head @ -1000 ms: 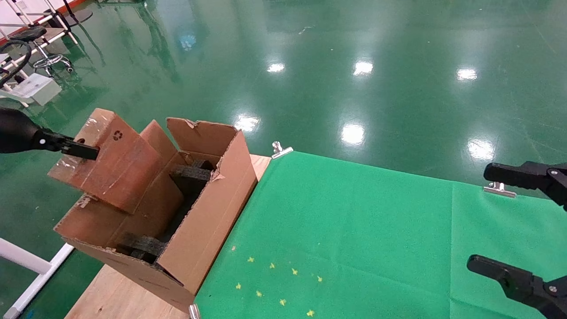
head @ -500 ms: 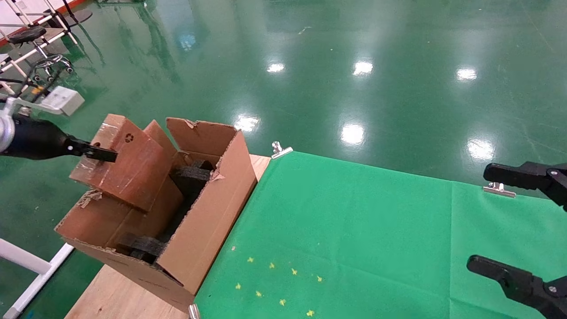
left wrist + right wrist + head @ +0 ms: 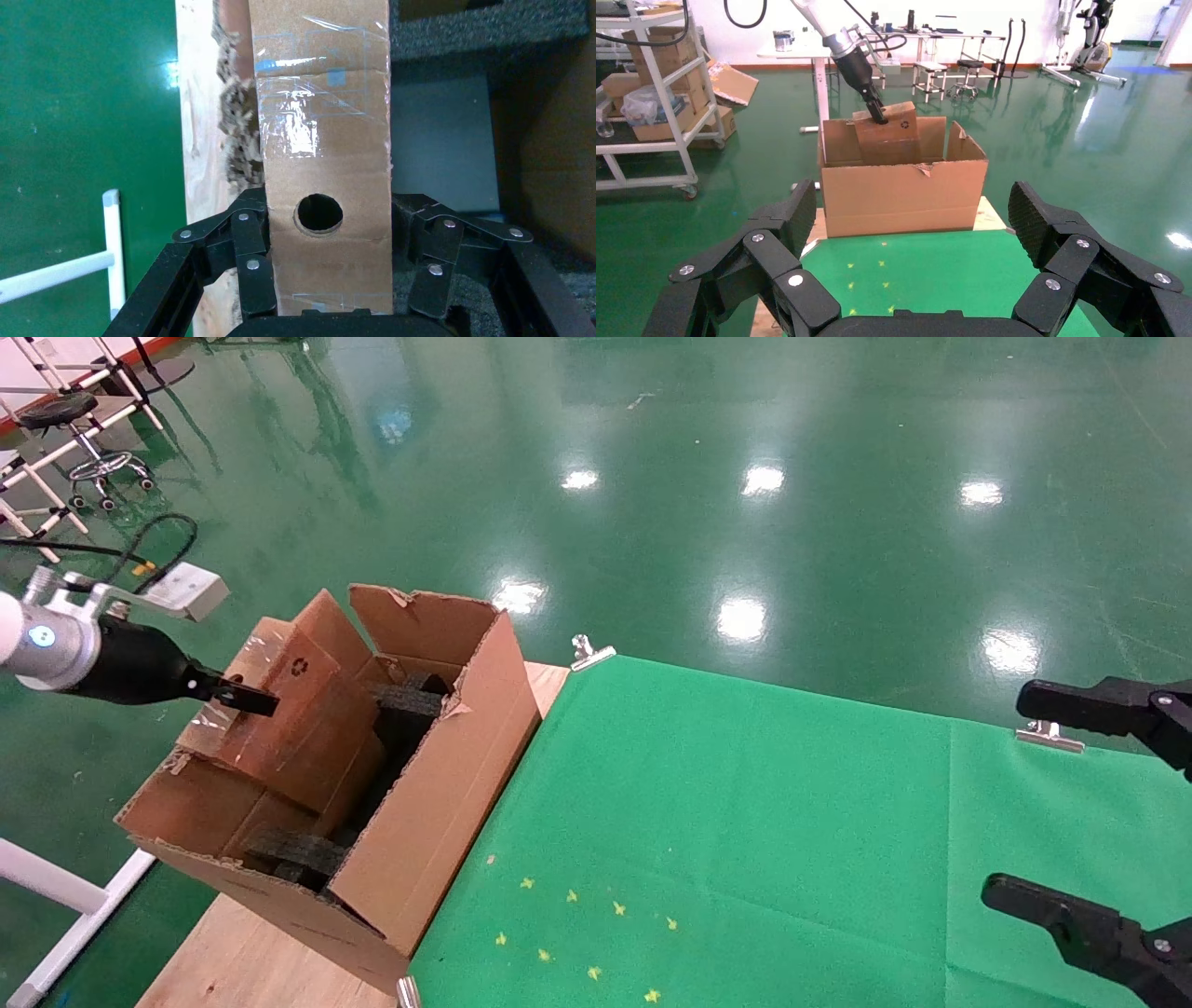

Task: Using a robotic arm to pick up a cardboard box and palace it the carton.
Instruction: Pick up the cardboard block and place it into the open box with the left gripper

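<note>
The slim brown cardboard box (image 3: 284,714), taped and marked with a recycling sign, stands tilted with its lower end down inside the carton (image 3: 438,784). My left gripper (image 3: 244,699) on the white robotic arm (image 3: 37,640) is shut on its upper end. In the left wrist view the black fingers (image 3: 253,260) clamp both sides of the cardboard box (image 3: 323,161) beside its round hole, above black foam. From the right wrist view, the cardboard box (image 3: 891,137) sticks up out of the carton (image 3: 903,193). My right gripper (image 3: 1099,812) hangs open over the table's right side.
The carton stands on the wooden table's left end (image 3: 242,957), its torn flaps up and black foam blocks (image 3: 400,700) inside. A green cloth (image 3: 745,840) with small yellow stars, held by metal clips (image 3: 591,652), covers the table. Shiny green floor lies around it.
My left gripper has carried the cardboard box down. It was above the carton's left flap; its lower end now sits inside. The right arm has not moved.
</note>
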Robot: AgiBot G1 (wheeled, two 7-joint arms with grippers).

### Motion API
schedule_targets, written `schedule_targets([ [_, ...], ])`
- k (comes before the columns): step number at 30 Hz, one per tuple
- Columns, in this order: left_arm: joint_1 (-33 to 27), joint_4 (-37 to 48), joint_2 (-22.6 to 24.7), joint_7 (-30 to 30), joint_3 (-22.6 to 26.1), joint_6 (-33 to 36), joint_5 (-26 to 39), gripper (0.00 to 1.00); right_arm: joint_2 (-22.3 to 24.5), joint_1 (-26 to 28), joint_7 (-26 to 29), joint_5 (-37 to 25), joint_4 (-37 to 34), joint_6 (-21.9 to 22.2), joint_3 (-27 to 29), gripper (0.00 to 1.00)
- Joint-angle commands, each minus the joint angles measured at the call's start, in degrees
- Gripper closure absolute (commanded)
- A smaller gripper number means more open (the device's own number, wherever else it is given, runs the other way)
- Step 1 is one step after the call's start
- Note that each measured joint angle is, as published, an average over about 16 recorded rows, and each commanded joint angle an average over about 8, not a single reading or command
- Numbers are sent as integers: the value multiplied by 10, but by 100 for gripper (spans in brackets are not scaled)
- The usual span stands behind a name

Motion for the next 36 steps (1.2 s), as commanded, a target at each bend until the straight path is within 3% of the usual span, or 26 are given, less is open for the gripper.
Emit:
schedule_targets([
  [1,7,1,4,-3,1,-4,1,100,0,0,0,0,0,0,0,0],
  [36,146,3,35,-60,-20,-107,-27,100,0,0,0,0,0,0,0,0],
])
